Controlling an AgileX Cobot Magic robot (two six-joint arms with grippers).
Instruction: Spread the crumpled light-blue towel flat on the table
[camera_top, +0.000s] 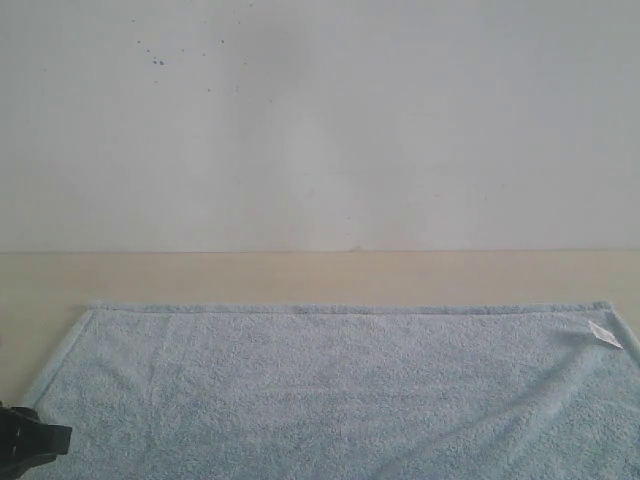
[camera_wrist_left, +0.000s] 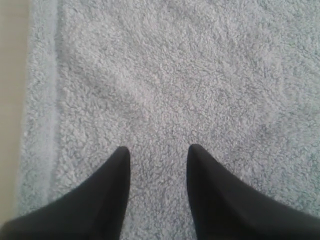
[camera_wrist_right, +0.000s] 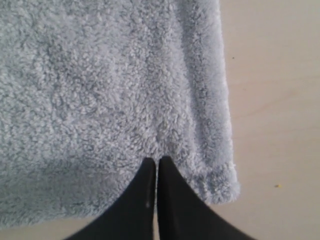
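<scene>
The light-blue towel (camera_top: 330, 390) lies spread out on the beige table (camera_top: 300, 278), its far hem straight and a white tag (camera_top: 604, 334) at the far right corner. My left gripper (camera_top: 30, 445) shows as a dark shape at the lower left edge of the exterior view. In the left wrist view that gripper (camera_wrist_left: 157, 150) is open just above the towel (camera_wrist_left: 175, 75), with only terry pile between its fingers. My right gripper (camera_wrist_right: 157, 160) is shut, and a crease in the towel (camera_wrist_right: 90, 90) runs into its tips close to a corner. It is out of the exterior view.
A white-grey wall (camera_top: 320, 120) with small dark specks rises behind the table. Bare table (camera_wrist_right: 275, 100) runs beside the towel's corner in the right wrist view, and a strip of table (camera_wrist_left: 10, 100) borders the hem in the left wrist view.
</scene>
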